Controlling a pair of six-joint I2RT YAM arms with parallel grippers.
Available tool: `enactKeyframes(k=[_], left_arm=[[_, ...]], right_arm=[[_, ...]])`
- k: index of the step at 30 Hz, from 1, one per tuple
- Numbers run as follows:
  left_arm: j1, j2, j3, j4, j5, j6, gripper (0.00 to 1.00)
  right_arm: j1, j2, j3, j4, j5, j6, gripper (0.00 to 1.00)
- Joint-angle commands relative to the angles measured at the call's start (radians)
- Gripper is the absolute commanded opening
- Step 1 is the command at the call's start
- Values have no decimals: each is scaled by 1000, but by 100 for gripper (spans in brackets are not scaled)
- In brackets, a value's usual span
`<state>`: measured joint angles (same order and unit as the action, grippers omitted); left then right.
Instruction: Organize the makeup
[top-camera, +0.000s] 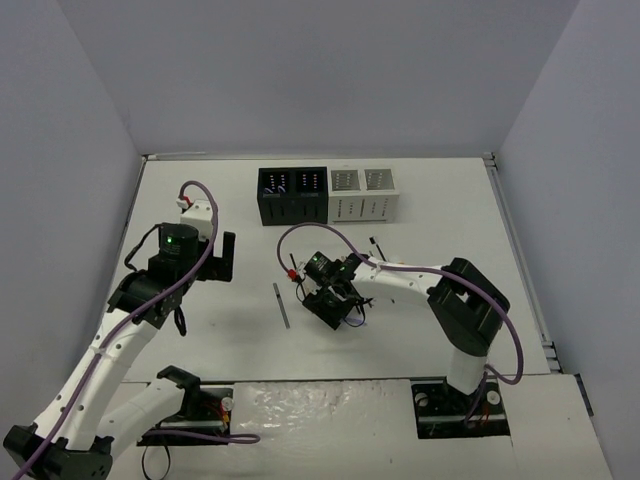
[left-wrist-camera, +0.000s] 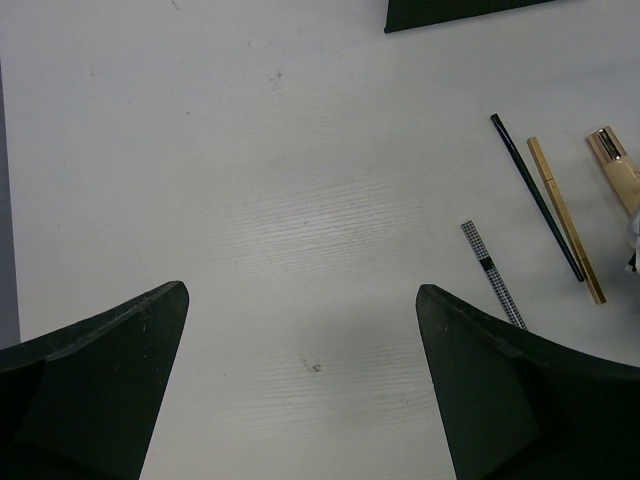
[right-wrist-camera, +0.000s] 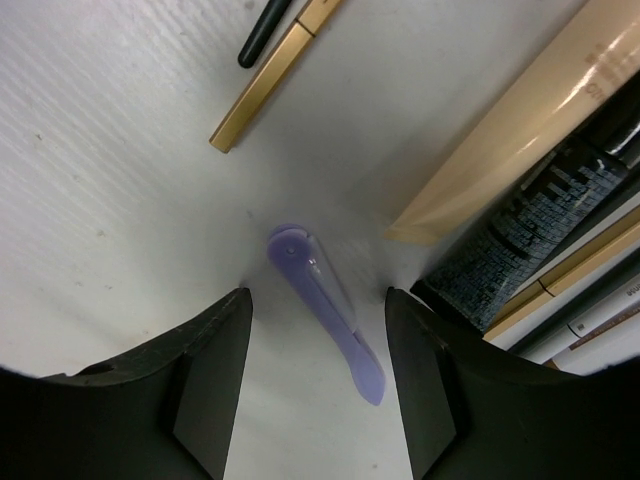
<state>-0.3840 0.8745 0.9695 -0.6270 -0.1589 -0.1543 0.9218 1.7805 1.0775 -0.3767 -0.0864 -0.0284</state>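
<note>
White bench (top-camera: 400, 340) under grey walls; on it the right jaws stand spread astride a lilac tool (right-wrist-camera: 322, 300), not touching it. It lies flat and slanted between them, so closing could skid it aside or snag the tan tube (right-wrist-camera: 520, 130) just beside. Left jaws gape wide over the bench, holding nothing, pencils (left-wrist-camera: 566, 220) off to one side.
</note>
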Motion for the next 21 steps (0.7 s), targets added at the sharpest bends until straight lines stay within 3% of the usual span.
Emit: enactKeyframes(k=[1,14,21], left_arm=[[14,-29,18,71,-33,-10,97],[24,-31,17,73,-34,-10,97],[24,-42,15,72,-37,-13,97]], right_arm=[[0,7,42,-74,-17,-62,52],[5,66,58,-96,-41,-88,38],[17,76,64,-102,-41,-91,18]])
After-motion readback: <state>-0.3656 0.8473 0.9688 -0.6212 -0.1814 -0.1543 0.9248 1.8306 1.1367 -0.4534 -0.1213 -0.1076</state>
